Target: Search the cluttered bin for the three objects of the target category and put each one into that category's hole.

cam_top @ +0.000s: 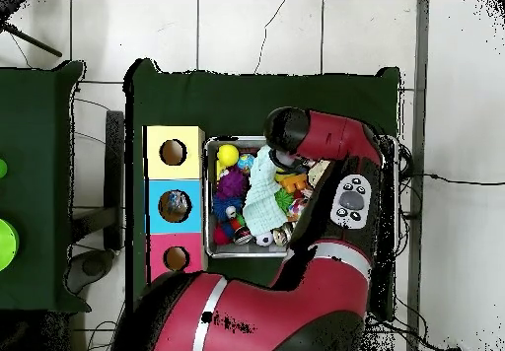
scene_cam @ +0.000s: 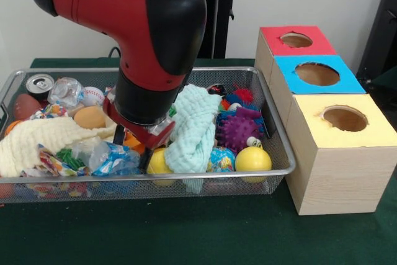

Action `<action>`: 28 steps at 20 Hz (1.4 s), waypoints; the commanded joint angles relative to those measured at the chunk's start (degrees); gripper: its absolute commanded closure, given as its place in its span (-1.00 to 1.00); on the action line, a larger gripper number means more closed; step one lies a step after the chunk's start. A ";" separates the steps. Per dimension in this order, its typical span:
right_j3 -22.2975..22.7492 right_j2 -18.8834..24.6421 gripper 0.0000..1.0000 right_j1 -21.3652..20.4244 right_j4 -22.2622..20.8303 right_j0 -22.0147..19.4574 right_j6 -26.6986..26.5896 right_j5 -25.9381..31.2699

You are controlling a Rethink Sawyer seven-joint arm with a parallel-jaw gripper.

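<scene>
The wire mesh bin (scene_cam: pixel 217 174) is full of toys and cloths; it also shows in the overhead view (cam_top: pixel 237 254). My gripper (scene_cam: pixel 133 143) is lowered into the bin's middle, just left of a mint green cloth (scene_cam: pixel 193 130), and the clutter and my wrist hide its tips. In the overhead view the wrist (cam_top: pixel 287 142) covers it. One see-through crumpled bottle (scene_cam: pixel 65 91) lies at the bin's far left beside a silver can (scene_cam: pixel 40 83). Another clear wrinkly plastic piece (scene_cam: pixel 85 151) lies near the front left of my gripper. Whether the gripper holds anything is hidden.
Three wooden boxes stand right of the bin, each with a round hole: red top (scene_cam: pixel 298 41), blue top (scene_cam: pixel 317 74), yellow top (scene_cam: pixel 345 120). A purple spiky ball (scene_cam: pixel 239 130), yellow balls (scene_cam: pixel 253 159) and a pale yellow cloth (scene_cam: pixel 37 141) fill the bin.
</scene>
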 commanded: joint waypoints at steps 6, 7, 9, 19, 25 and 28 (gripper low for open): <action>6.91 6.55 -1.00 -2.39 1.85 -0.51 7.41 -11.58; 7.41 6.69 -1.00 -2.46 1.94 -0.55 7.52 -12.06; 8.80 6.92 -1.00 -2.90 2.00 -0.70 7.67 -13.51; 12.22 7.44 1.00 -4.04 2.14 -1.21 7.15 -18.12; 12.33 7.79 1.00 -4.42 1.91 -1.60 6.26 -18.74; 14.07 7.41 1.00 -5.58 1.98 -1.32 7.30 -19.73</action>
